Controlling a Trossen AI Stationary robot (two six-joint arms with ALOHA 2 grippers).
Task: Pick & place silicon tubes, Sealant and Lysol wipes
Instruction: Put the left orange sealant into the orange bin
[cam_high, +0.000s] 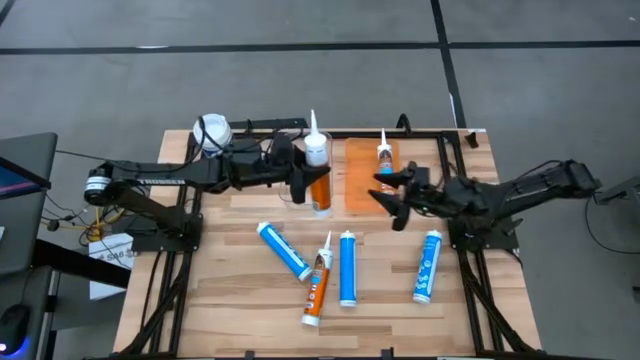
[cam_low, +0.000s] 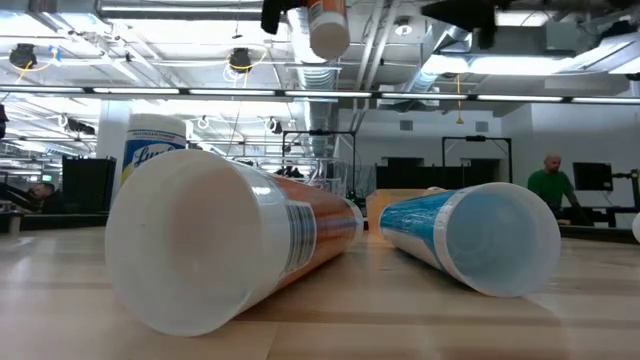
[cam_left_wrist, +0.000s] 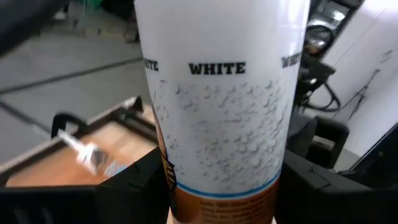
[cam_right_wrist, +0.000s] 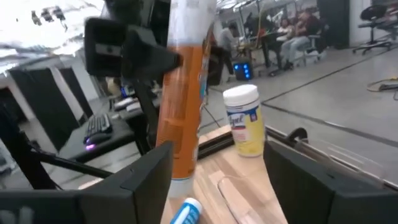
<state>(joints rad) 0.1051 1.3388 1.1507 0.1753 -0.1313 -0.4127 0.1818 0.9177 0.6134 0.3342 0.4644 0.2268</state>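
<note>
My left gripper (cam_high: 303, 183) is shut on a white-and-orange sealant tube (cam_high: 318, 168), held high over the table's middle. The tube also shows at the top of the low view (cam_low: 326, 24) and in the right wrist view (cam_right_wrist: 183, 106). My right gripper (cam_high: 387, 196) is open and empty, just right of that tube, at the near edge of an orange board (cam_high: 362, 182). One small tube (cam_high: 384, 156) lies on the board. The Lysol wipes (cam_high: 212, 132) stand upright at the far left corner and show in the right wrist view (cam_right_wrist: 244, 119). My left gripper pinches the tube's body (cam_left_wrist: 217, 180) between its two fingers (cam_left_wrist: 134, 186), about where the white part meets the orange part. The fingers come level from the table's left and lie across the tube. The tube stands roughly upright, nozzle up, lifted clear of the table.
Several tubes lie flat on the near half of the table: a blue one (cam_high: 283, 250), an orange one (cam_high: 317, 283), a blue one (cam_high: 347, 268) and a blue one at the right (cam_high: 428, 265). Dark frame rails (cam_high: 440, 135) run along the far edge.
</note>
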